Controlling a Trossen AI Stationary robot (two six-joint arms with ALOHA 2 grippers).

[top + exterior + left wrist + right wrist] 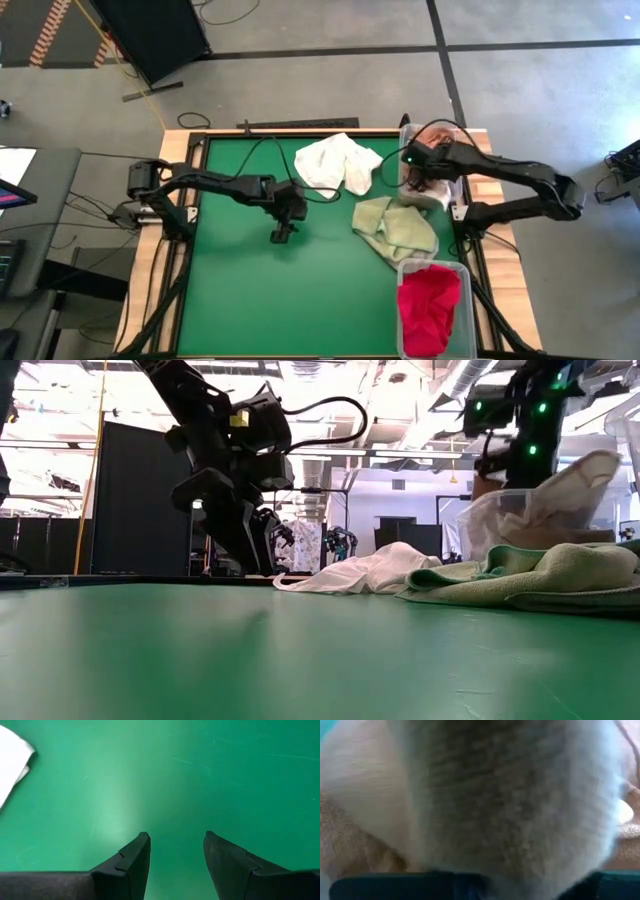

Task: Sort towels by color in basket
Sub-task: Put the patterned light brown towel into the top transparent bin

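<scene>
So far, the sorting looks partly done, in my judgement. A red towel (pixel 430 310) lies already inside the clear basket (pixel 404 275) at the near right corner of the green bench (pixel 250 300), and nothing of another color is seen with it. A second clear basket (pixel 408 135) stands at the far right side of the bench; it holds brownish and tan cloth, though I cannot tell how many pieces.

The right tool (pixel 420 168) is over this far basket. In the right wrist view a pale towel (pixel 510 805) fills almost the whole picture, pressed close to the camera, with tan cloth (pixel 350 850) behind it. The tool seems to be clenched on this pale towel, and in the low view the cloth (pixel 570 480) hangs over the basket wall. Whether it is being put in or taken out, I cannot say.

Two piles remain on the bench, outside any basket: the white towels (pixel 335 162) near the far edge, and the pale green towel (pixel 395 230) between the two baskets, touching or just beside the near one. These are still left to sort.

The left tool (pixel 283 235) hovers over bare bench near the middle, its fingers (pixel 135 860) apart and holding nothing.
</scene>
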